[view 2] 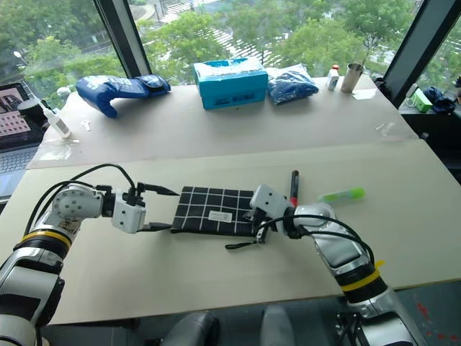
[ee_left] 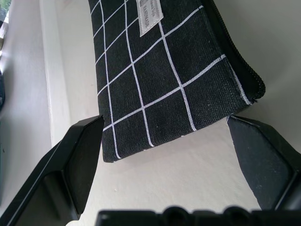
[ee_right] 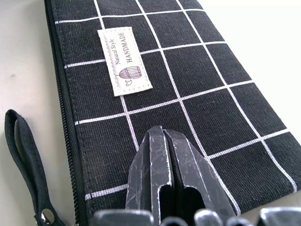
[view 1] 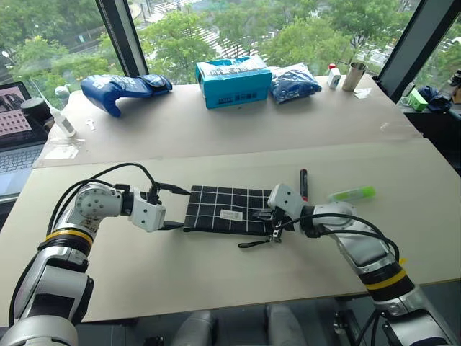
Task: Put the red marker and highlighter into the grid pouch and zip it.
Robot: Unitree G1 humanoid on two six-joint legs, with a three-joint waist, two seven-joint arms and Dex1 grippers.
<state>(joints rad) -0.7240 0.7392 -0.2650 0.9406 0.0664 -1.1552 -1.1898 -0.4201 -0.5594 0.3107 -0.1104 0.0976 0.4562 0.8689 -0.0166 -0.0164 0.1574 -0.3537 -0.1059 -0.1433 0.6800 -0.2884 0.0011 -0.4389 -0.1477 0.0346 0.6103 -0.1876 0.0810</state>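
The grid pouch lies flat in the middle of the table, label up, its zipper edge toward the near side and its black pull strap trailing by the right end. My left gripper is open, with one finger on either side of the pouch's left end. My right gripper is shut, its tips resting on the pouch's right end beside the strap. The red marker lies just behind the right gripper. The highlighter lies farther right.
Along the far side stand a teal box, a blue glove, a blue bag, a metal cup and a white bottle. A laptop sits off the table's left edge.
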